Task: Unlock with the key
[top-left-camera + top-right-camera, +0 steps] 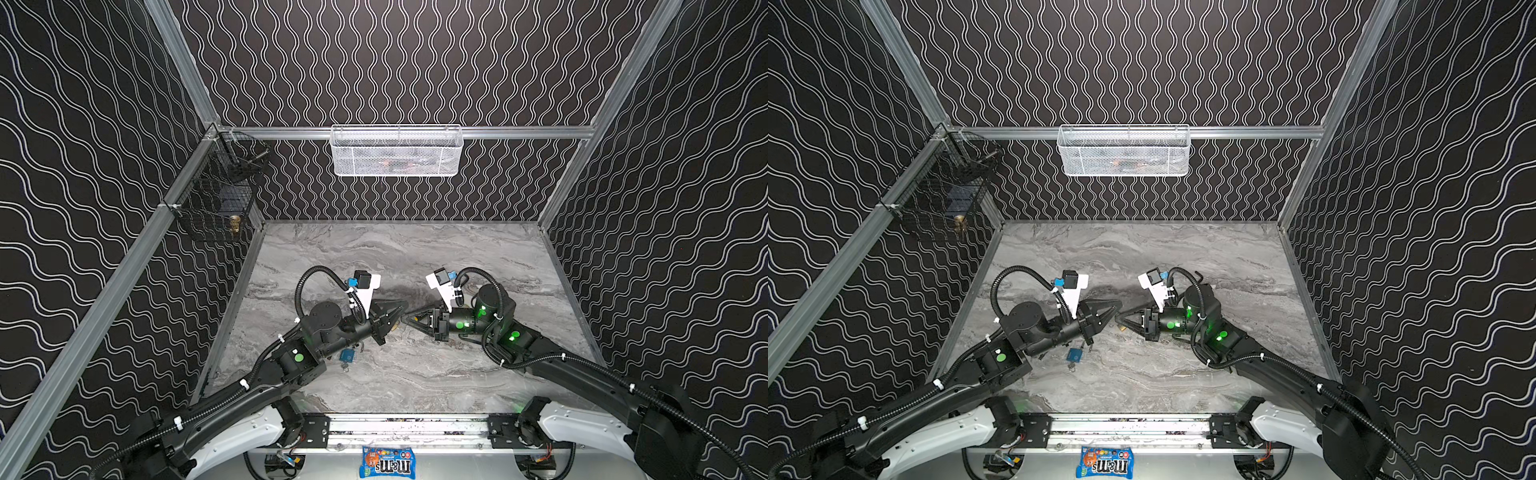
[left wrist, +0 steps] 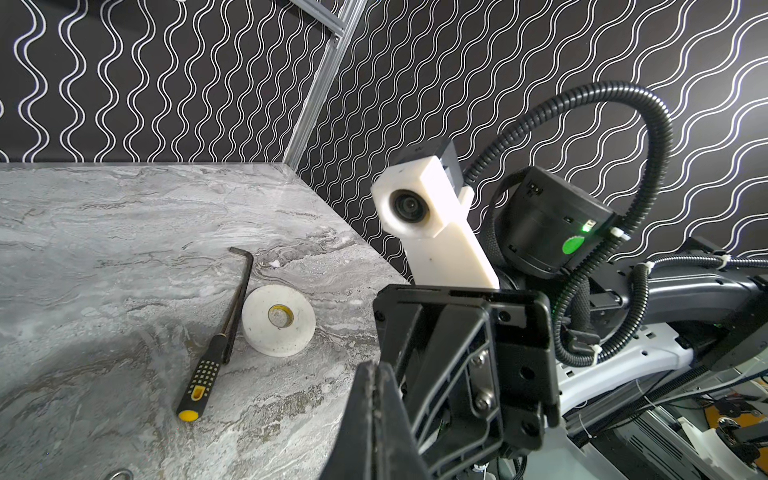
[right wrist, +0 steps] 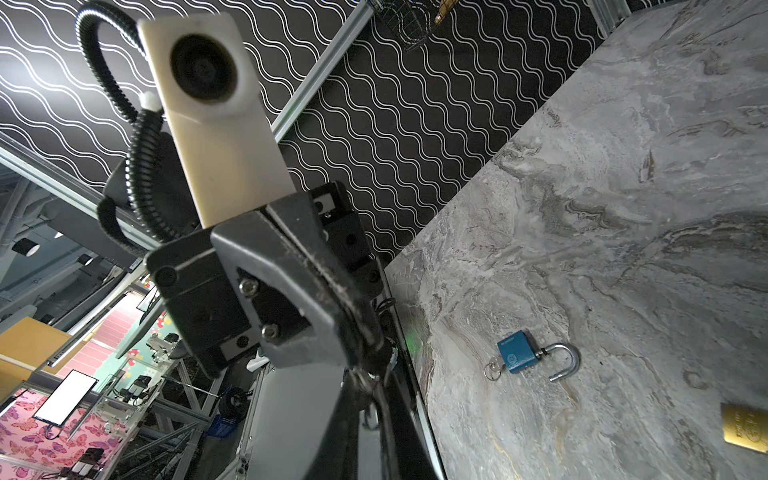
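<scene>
1. While the left gripper (image 1: pixel 400 311) is pinching fully closed on nothing I can see, its arm is hanging right over the blue padlock (image 3: pixel 516 352). The padlock is lying on the marble table (image 3: pixel 623 187) with its shackle swung out and the key (image 3: pixel 493 367) sitting in it, so a low sweep is risking dragging it.
2. The brass padlock (image 3: pixel 746 428) is getting cut off at the frame edge.
3. The right gripper (image 1: pixel 409 319) is nearly meeting the left one tip to tip, inviting a collision. It is looking almost closed.
</scene>
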Available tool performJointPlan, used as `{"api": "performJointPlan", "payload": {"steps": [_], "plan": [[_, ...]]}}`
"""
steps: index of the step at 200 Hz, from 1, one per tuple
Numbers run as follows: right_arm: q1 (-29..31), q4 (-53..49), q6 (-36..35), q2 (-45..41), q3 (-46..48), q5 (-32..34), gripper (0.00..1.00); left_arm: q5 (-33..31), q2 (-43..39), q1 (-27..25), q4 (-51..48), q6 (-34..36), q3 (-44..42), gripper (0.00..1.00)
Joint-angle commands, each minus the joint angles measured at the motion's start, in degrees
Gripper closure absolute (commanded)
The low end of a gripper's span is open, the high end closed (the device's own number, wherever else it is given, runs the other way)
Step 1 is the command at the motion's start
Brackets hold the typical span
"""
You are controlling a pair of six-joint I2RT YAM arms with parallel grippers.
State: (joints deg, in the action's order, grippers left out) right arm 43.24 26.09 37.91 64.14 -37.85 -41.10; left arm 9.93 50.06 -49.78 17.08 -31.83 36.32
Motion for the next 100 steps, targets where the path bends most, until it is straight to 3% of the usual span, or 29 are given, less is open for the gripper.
{"api": "performJointPlan", "payload": {"steps": [1, 60, 100], "plan": [[-0.1, 4.4, 1.1, 0.4, 0.1, -1.1, 0.90, 1.6, 0.0, 0.3, 3.1, -0.8, -0.1, 1.00], [-0.7, 5.9, 2.3, 0.8, 0.2, -1.4, 1.00, 2.1, -0.5, 0.3, 1.2, 0.0, 0.6, 1.00], [-0.8, 3.6, 1.7, 1.2, -0.8, 0.0, 1.00, 2.3, -0.4, 0.4, -1.3, 0.3, 2.0, 1.00]]}}
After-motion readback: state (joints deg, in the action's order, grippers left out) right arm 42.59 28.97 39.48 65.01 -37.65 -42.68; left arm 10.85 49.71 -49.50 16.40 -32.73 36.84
